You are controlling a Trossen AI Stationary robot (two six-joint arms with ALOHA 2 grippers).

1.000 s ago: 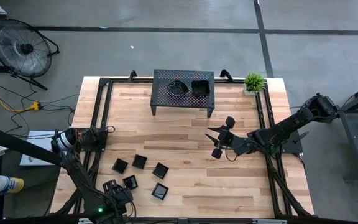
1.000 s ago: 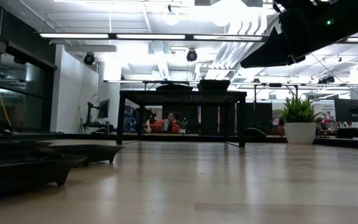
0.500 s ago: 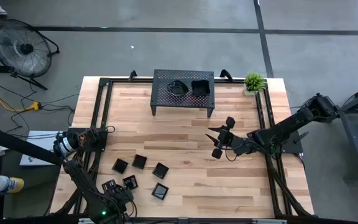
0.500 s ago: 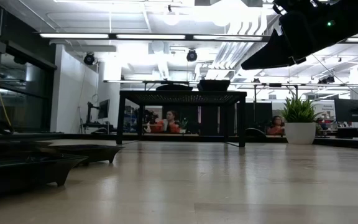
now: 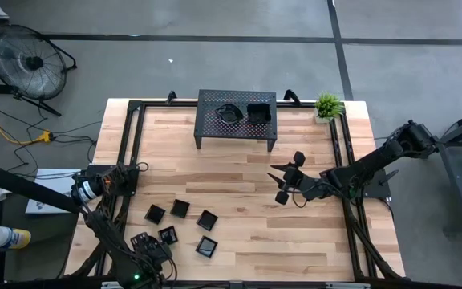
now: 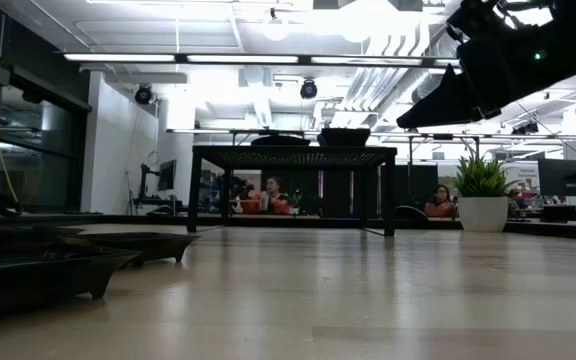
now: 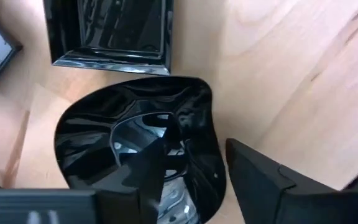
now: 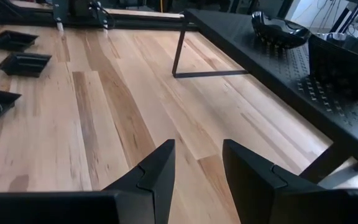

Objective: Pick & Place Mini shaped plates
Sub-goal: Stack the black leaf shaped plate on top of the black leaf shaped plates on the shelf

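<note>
Several small glossy black plates lie flat on the wooden table's near left part, among them square ones [image 5: 180,208] [image 5: 207,218] [image 5: 207,246]. My left gripper [image 5: 143,241] points down over a rounded plate [image 7: 135,137]. It is open [image 7: 194,146], with one finger over the plate's hollow and the other outside its rim. Two more plates [image 5: 228,112] [image 5: 258,111] sit on the black perforated rack [image 5: 237,128] at the far middle. My right gripper [image 5: 283,181] hangs open [image 8: 197,149] above the table right of centre, with nothing between its fingers. My left gripper comes from above, fingers pointing down, astride the rounded plate's rim [image 7: 211,155]: one finger [image 7: 148,168] inside the hollow, the other [image 7: 260,180] outside. I cannot tell whether either finger touches the plate, which lies flat on the table.
A square plate [image 7: 114,31] lies right next to the rounded one. A small potted plant [image 5: 327,104] stands at the far right corner. Black frame rails [image 5: 131,144] run along the table's left and right sides. Bare wood [image 5: 239,185] spans the table's middle.
My left gripper has sunk toward the rounded plate at the near left. The plates lie where they were.
</note>
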